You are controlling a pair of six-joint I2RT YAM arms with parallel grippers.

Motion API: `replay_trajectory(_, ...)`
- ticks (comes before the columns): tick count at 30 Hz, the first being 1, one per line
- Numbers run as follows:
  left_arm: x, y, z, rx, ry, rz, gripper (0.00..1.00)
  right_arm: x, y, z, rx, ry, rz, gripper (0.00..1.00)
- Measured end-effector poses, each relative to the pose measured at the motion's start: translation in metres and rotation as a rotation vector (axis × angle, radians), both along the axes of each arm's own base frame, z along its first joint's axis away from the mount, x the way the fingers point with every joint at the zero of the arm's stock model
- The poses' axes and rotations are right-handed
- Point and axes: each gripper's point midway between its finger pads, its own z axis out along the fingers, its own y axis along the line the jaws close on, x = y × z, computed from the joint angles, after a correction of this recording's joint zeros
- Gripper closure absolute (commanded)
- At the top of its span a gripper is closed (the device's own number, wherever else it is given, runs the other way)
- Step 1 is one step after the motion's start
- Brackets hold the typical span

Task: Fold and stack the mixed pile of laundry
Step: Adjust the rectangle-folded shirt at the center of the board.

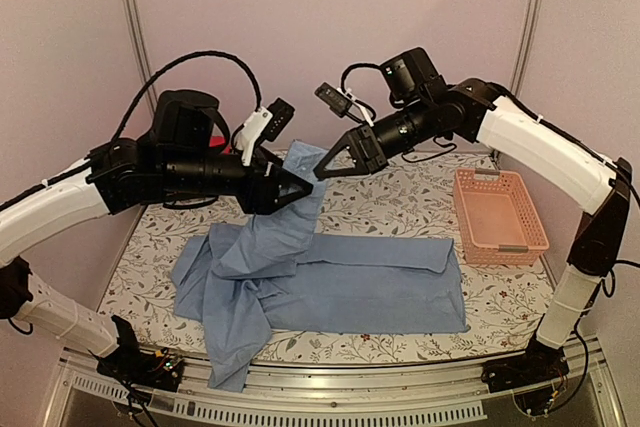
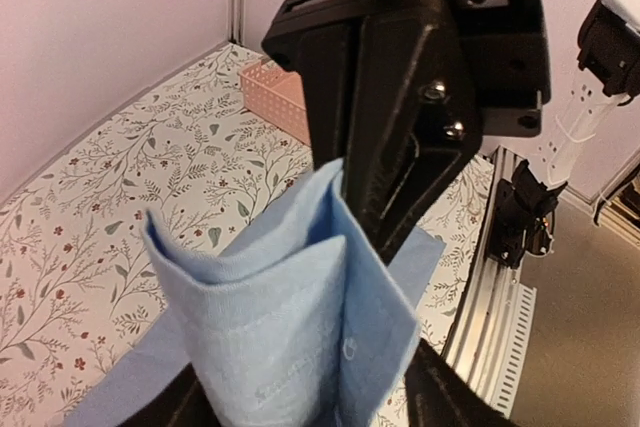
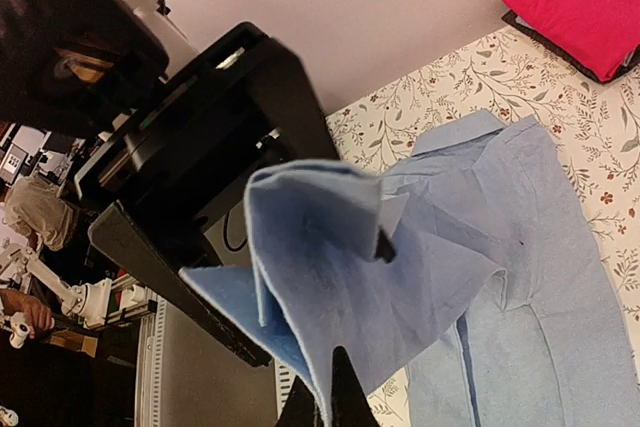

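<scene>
right claw (image 1: 320, 173) tight on the light blue shirt (image 1: 380, 287), left claw (image 1: 305, 188) spread around its fold

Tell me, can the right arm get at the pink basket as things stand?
Probably yes: the basket stands on that arm's side with nothing between. But the right end effector is shut on the blue shirt, which it would drag along.

The left fingers (image 1: 292, 176) and right fingers (image 1: 350, 168) meet at a raised fold of the light blue shirt (image 1: 360, 287) above the bench (image 1: 400, 202).
</scene>
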Motion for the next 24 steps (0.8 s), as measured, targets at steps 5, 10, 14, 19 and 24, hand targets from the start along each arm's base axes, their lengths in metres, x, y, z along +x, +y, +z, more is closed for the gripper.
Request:
replay_trajectory(5,0.007,0.033,0.01,-0.001,-0.024,0.118,0.0,-0.034,0.008,-0.001,-0.028,-0.068,0.057,1.0)
replay_trajectory(10,0.024,0.113,0.034,-0.124,-0.028,0.347,0.05,-0.12,0.017,-0.026,-0.116,-0.162,0.211,1.0)
replay_trajectory(14,0.048,0.134,-0.003,-0.091,0.079,0.47,0.22,-0.167,0.015,-0.063,-0.217,-0.175,0.301,1.0)
replay_trajectory(19,0.058,0.125,-0.147,0.167,0.397,0.486,0.34,-0.155,0.017,-0.06,-0.223,-0.208,0.229,1.0)
replay_trajectory(24,0.036,0.13,-0.23,0.34,0.609,0.461,0.38,-0.133,0.013,-0.03,-0.149,-0.24,0.128,0.99)
